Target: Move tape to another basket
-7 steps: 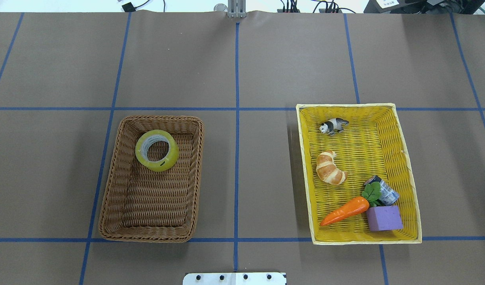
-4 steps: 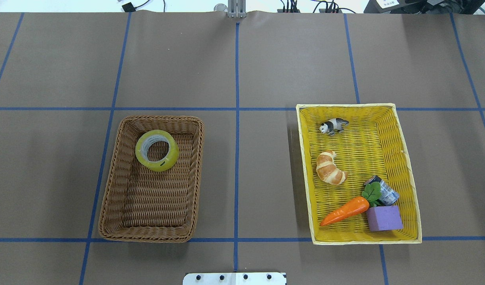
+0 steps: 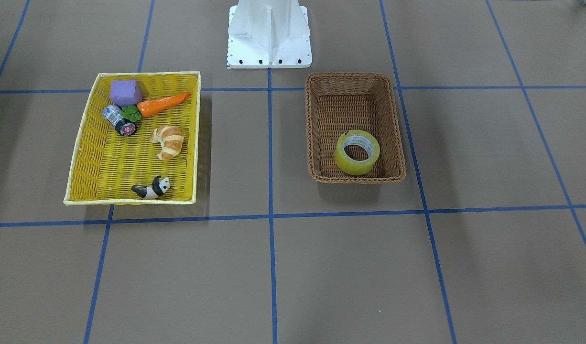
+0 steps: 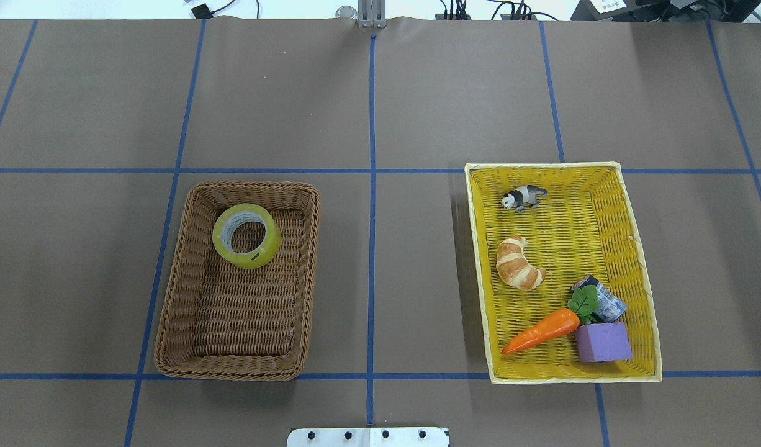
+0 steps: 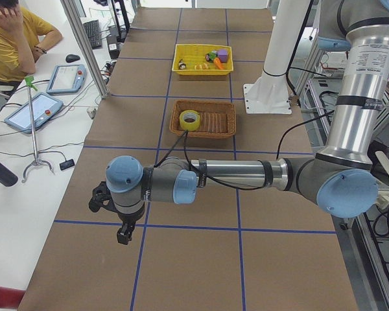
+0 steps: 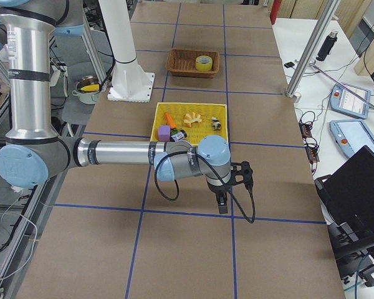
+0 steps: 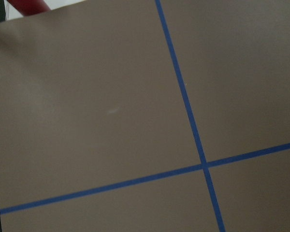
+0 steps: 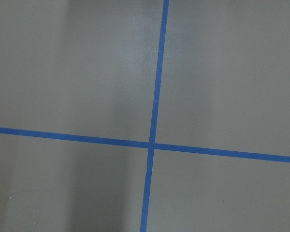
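The tape (image 4: 246, 236), a yellowish roll with a grey-white core, lies flat in the far end of the brown wicker basket (image 4: 169, 310). Both also show in the front view, the tape (image 3: 357, 152) inside the basket (image 3: 312, 119). Neither gripper shows in the overhead or front view. The left gripper (image 5: 122, 234) shows only in the left side view, pointing down over bare table far from the basket; I cannot tell if it is open. The right gripper (image 6: 222, 205) shows only in the right side view, past the yellow tray; I cannot tell if it is open or closed. Both wrist views show table and blue lines, the left one also a red object past the table's edge.
The yellow woven tray (image 4: 632, 261) on the right holds a panda figure (image 4: 523, 197), a croissant (image 4: 518, 263), a carrot (image 4: 542, 331), a purple block (image 4: 603, 342) and a small can (image 4: 607, 302). The robot's white base (image 3: 269, 33) stands between the two containers.
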Tool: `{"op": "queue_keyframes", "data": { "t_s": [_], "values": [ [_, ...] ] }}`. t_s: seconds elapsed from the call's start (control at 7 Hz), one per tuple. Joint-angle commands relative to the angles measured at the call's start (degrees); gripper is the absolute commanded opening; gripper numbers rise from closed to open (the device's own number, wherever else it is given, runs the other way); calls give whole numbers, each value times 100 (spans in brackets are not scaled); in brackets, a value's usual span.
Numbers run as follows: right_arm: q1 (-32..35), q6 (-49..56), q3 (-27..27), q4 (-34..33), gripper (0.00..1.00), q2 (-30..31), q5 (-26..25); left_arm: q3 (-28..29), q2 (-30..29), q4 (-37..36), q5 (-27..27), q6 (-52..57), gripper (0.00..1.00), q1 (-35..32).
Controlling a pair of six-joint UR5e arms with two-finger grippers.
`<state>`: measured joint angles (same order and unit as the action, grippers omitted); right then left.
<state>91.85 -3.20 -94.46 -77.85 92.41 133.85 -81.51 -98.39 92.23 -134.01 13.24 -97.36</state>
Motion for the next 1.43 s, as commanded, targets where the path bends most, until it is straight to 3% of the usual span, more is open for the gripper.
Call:
{"op": "queue_keyframes", "data": {
  "t_s": [0.0, 0.57, 0.71, 1.14, 1.29],
  "values": [
    [0, 12, -10, 15, 100, 14, 0, -31, 373, -162, 94, -5, 99, -3],
    [0, -84, 289, 208, 100, 49, 71, -22, 392, 138, 42, -119, 99, -2],
    [0, -76, 323, 391, 100, 66, 62, -109, 382, 189, 42, -642, 99, 6],
    [-375, -23, 314, 297, 100, -30, 18, -750, 531, 199, 33, -717, 99, 244],
    [-517, -23, 262, -104, 100, -82, 18, -778, 549, 207, 33, -709, 99, 252]
  ]
}}
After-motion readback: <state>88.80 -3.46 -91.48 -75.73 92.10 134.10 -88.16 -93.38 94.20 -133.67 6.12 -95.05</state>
